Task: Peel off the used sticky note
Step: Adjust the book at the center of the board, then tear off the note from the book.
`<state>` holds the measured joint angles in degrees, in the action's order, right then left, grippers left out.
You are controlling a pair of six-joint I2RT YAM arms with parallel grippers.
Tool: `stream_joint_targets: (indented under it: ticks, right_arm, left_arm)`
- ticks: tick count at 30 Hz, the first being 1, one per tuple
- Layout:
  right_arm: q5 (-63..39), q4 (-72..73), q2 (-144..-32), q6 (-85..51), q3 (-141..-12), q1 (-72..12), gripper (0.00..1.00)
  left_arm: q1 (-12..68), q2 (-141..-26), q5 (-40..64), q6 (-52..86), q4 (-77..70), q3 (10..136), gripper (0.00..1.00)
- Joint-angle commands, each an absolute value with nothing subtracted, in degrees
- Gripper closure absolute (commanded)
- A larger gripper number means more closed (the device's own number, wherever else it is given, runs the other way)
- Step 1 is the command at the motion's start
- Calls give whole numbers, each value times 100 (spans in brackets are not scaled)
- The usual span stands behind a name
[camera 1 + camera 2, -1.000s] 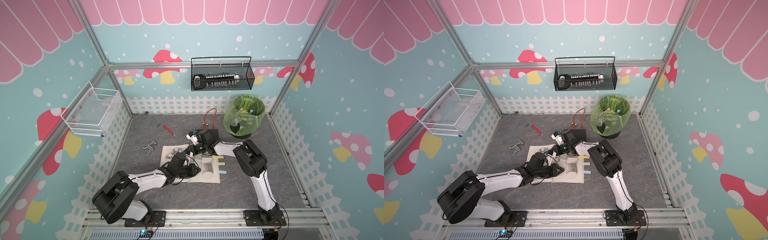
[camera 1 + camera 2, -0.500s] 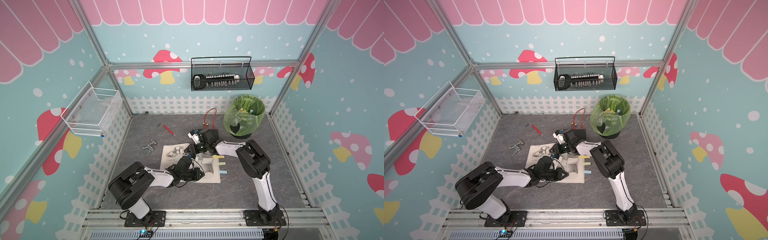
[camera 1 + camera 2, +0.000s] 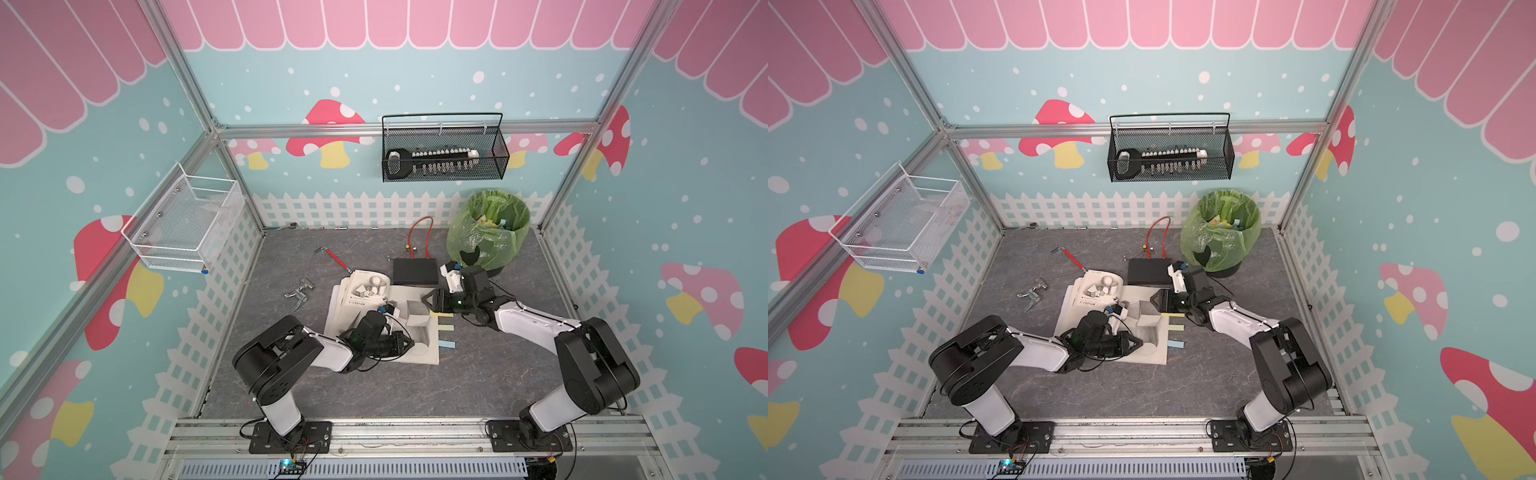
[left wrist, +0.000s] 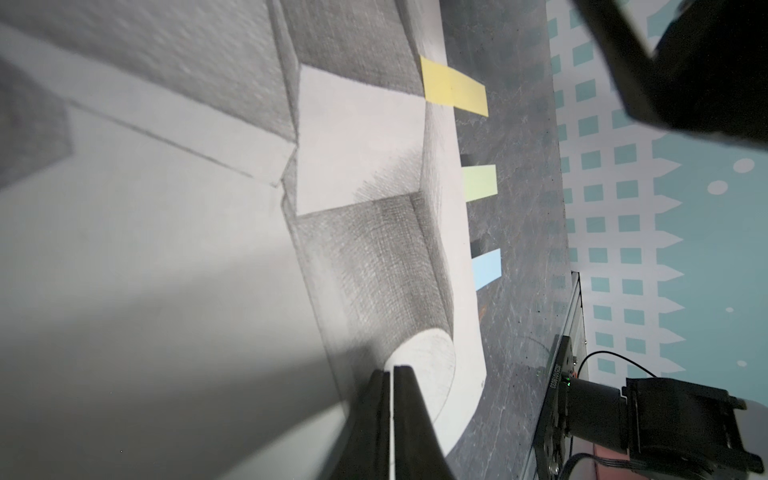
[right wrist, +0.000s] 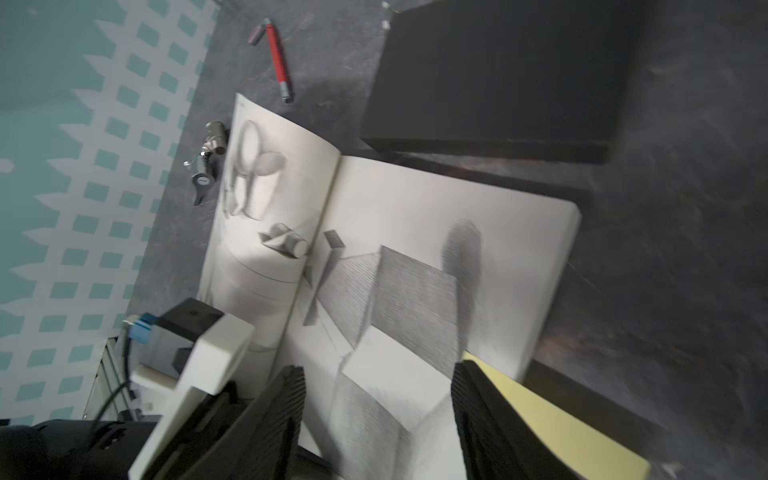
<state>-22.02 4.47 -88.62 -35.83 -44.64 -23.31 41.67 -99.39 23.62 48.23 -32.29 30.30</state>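
Left hand (image 4: 391,370): pressed together, tips down on the sketchbook (image 3: 417,332) page. It has slid a little toward the note edge since a second ago, and my elbow has drawn up.
Notes: yellow sticky note (image 4: 453,85), green sticky note (image 4: 480,183) and blue sticky note (image 4: 487,269) stick out from the page's right edge, all unmoved.
Right hand (image 5: 374,372): spread wide, gripping nothing, one finger beside the yellow tab. It has come over from the book's far edge by the black box (image 3: 415,271).
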Motion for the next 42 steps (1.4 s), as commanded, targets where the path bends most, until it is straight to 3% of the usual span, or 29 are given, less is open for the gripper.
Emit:
stream_joint_targets:
  ticks: [1, 6, 14, 22, 28, 32, 39, 42]
  right_arm:
    - [-1976, 278, -8620, -3636, -3982, -2134, 30]
    - [-1903, 420, -8490, -3665, -3615, -1830, 25]
    - [-2013, 871, -8685, -3739, -3471, -1703, 24]
    - [-2523, 1587, -9301, -3983, -3488, -1696, 34]
    - [-2605, 1791, -9354, -4087, -3479, -1694, 46]
    - [-2488, 1786, -9256, -4104, -3482, -1695, 61]
    - [-2435, 1767, -9151, -4173, -3607, -1696, 100]
    - [-2418, 1692, -9059, -4197, -3748, -1696, 100]
  left_arm:
    - [4080, -10233, 2161, 4800, -2807, 2927, 91]
    - [4076, -10266, 2197, 4808, -2832, 2931, 91]
    - [4074, -10352, 2239, 4817, -2832, 2977, 92]
    - [4072, -10413, 2276, 4807, -2804, 3041, 92]
    - [4075, -10433, 2285, 4808, -2795, 3048, 92]
    - [4077, -10440, 2279, 4815, -2804, 3032, 92]
    - [4073, -10493, 2302, 4816, -2786, 3032, 92]
    - [4078, -10528, 2299, 4821, -2760, 3038, 92]
